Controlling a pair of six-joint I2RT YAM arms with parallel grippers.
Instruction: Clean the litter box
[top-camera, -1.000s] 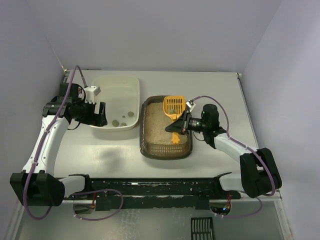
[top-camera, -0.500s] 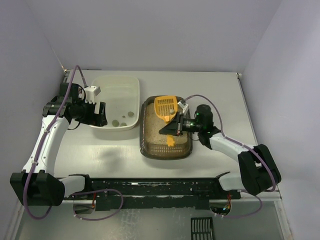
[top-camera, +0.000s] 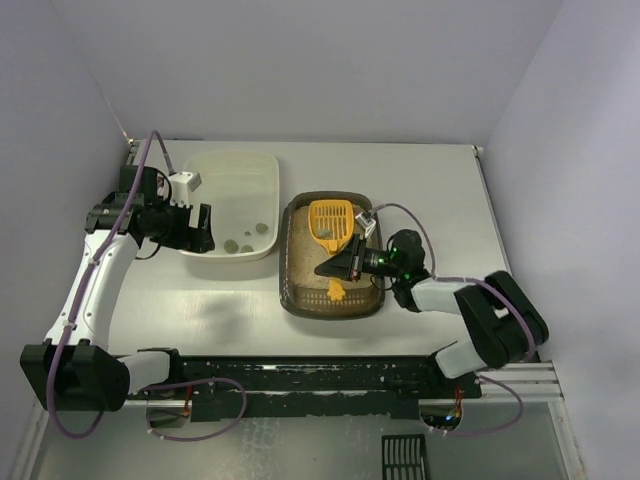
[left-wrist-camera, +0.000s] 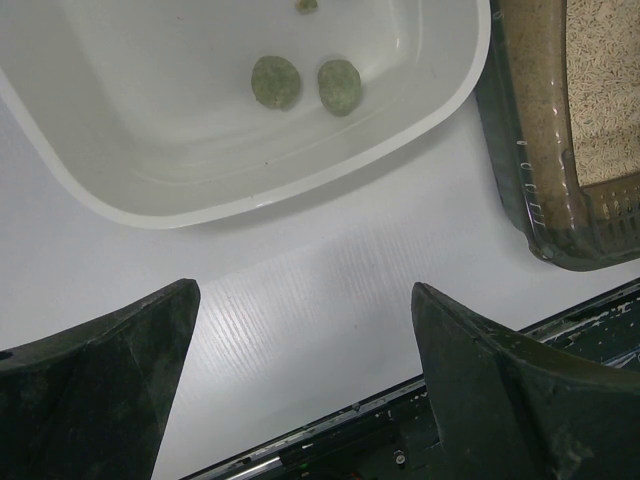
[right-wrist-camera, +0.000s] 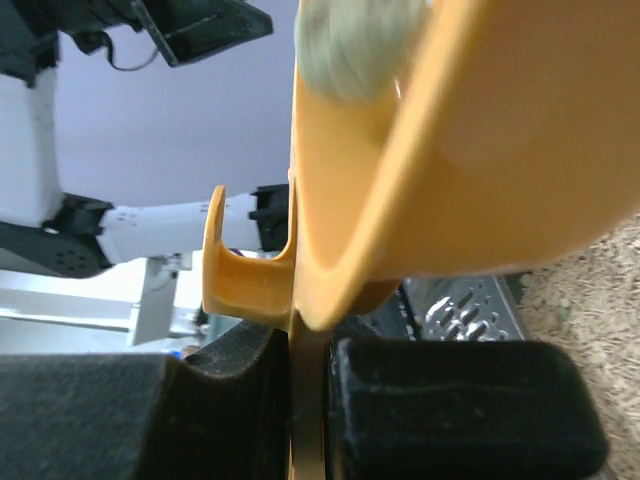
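The litter box (top-camera: 290, 255) is a dark tray of beige litter in the middle of the table; its corner shows in the left wrist view (left-wrist-camera: 545, 150). My right gripper (top-camera: 347, 266) is shut on the handle of an orange slotted scoop (top-camera: 330, 222), which hangs over the box's far half. A grey-green clump (right-wrist-camera: 350, 45) lies in the scoop (right-wrist-camera: 480, 130), and the right gripper (right-wrist-camera: 310, 400) pinches the thin handle between its pads. My left gripper (top-camera: 200, 230) is open and empty above the bare table, by the near left corner of the cream-white tub (top-camera: 235, 170).
The white tub (left-wrist-camera: 300, 200) holds grey-green clumps (left-wrist-camera: 275, 80) near its front wall. A black rail (top-camera: 300, 375) runs along the table's near edge. A dark grille piece (top-camera: 405, 458) lies below the rail. Walls close in the table at the back and sides.
The right arm has carried the scoop a little to the left over the litter box, and its forearm has folded lower towards the table. The left arm has not moved.
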